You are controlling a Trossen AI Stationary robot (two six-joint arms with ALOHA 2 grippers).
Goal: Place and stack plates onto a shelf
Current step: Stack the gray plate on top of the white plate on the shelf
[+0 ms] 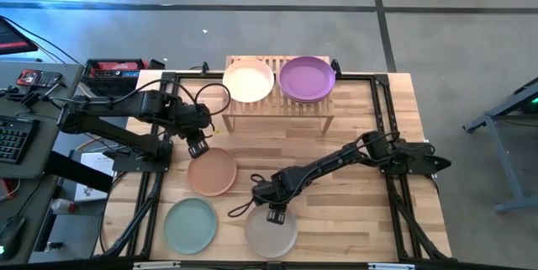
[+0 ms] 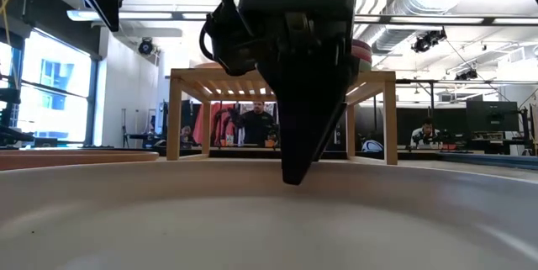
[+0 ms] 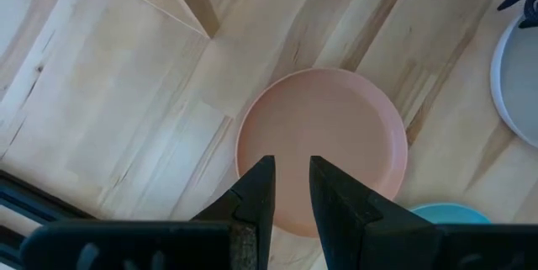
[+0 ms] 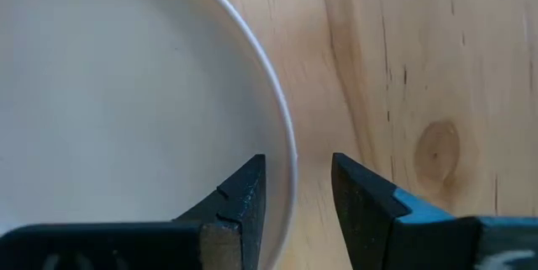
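Right hand, parted, straddles the beige plate's rim, visible only wrist-side.

Matte smooth peach plate, matte beige plate, light slatted wood shelf, grained wooden tabletop

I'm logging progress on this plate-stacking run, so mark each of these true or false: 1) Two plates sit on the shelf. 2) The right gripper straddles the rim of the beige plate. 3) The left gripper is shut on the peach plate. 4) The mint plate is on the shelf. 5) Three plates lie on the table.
1) True: the cream plate and purple plate sit on the shelf.
2) True: the right gripper has open fingers either side of the beige plate rim.
3) False: the left gripper is open above the peach plate, not gripping it.
4) False: the mint plate lies on the table.
5) True: peach, mint and beige.
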